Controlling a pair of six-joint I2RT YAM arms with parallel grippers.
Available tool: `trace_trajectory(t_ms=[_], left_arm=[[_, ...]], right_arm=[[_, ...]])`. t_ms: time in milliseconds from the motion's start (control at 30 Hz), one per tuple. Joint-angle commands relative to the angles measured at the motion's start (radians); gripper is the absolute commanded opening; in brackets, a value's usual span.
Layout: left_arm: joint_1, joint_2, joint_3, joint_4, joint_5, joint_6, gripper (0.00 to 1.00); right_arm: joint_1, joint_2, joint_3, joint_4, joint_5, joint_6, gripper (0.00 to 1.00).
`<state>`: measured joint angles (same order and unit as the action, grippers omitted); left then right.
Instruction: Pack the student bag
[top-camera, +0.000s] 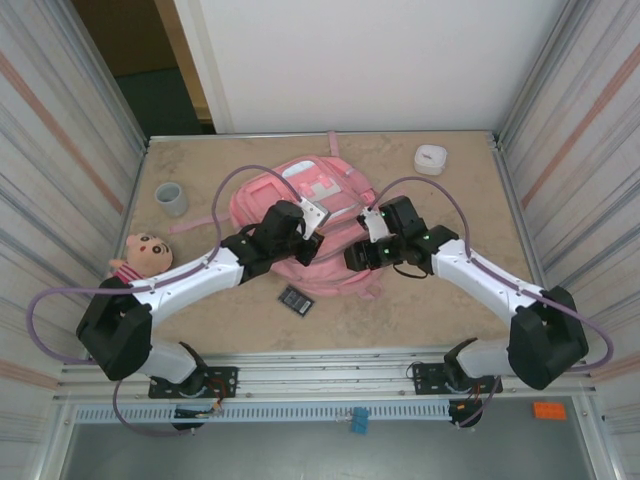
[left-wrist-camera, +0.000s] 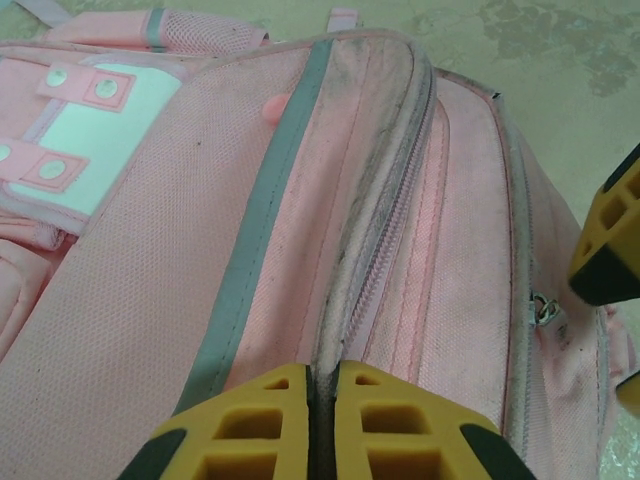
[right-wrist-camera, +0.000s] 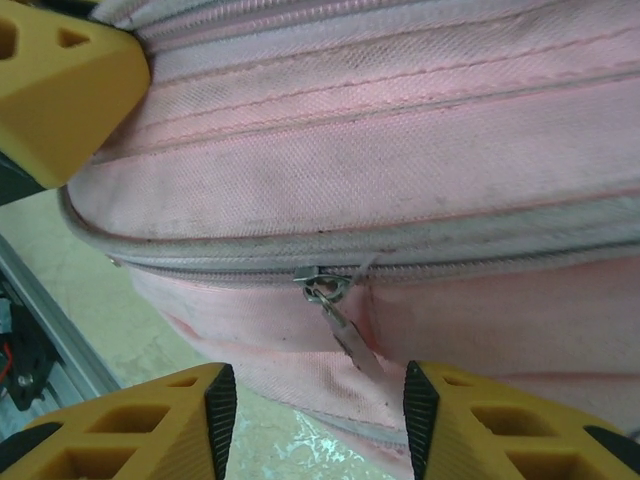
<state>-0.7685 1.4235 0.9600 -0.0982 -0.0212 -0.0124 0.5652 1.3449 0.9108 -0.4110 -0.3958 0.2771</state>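
The student bag, a pink backpack with white patches, lies flat in the middle of the table. My left gripper rests on top of it. In the left wrist view its yellow fingers are shut on a raised grey seam ridge beside a zipper line of the student bag. My right gripper is at the bag's near right side. In the right wrist view it stands open, with a metal zipper pull hanging on the student bag just beyond its fingertips, untouched.
A grey cup stands at the back left and a doll lies by the left wall. A white round item sits at the back right. A small black flat object lies in front of the bag.
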Motion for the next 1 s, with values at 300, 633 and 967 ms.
trace_trajectory(t_ms=[300,633,967], left_arm=[[0.021,-0.052,0.022,0.055,-0.018,-0.034,0.00],[0.040,-0.073,0.013,-0.059,-0.066,0.042,0.00],[0.064,-0.121,-0.038,-0.049,0.016,0.112,0.00]], right_arm=[[0.061,0.095,0.089,-0.071,0.306,0.026,0.06],[-0.081,-0.015,0.031,-0.150,0.293,0.016,0.00],[-0.136,-0.017,0.012,-0.139,0.135,0.010,0.00]])
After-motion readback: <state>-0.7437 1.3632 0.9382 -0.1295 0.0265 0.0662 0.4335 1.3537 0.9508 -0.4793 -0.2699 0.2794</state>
